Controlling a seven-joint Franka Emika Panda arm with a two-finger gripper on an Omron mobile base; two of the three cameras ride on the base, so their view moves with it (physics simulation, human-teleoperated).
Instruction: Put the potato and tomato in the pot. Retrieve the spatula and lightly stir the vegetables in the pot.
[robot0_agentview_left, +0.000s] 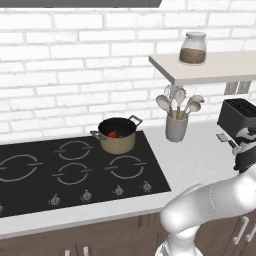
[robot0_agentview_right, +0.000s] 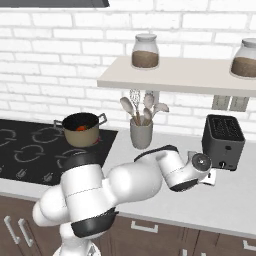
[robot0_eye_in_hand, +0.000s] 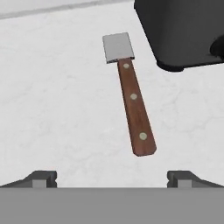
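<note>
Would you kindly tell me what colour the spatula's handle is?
Reddish-brown wood with three pale rivets; the spatula shows best in the hand view.

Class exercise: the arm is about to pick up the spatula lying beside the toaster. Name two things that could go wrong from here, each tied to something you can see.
1. The spatula lies flat on the counter, so the open gripper might scrape the surface or pinch only the thin wooden handle and slip.
2. The toaster sits close beside the blade; a wide approach could bump it.

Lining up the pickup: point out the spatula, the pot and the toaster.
spatula (robot0_eye_in_hand: 134, 108), hand view, middle of wooden handle.
pot (robot0_agentview_left: 119, 144), left base view, tan outer wall.
toaster (robot0_agentview_right: 223, 141), right base view, dark front face.
</note>
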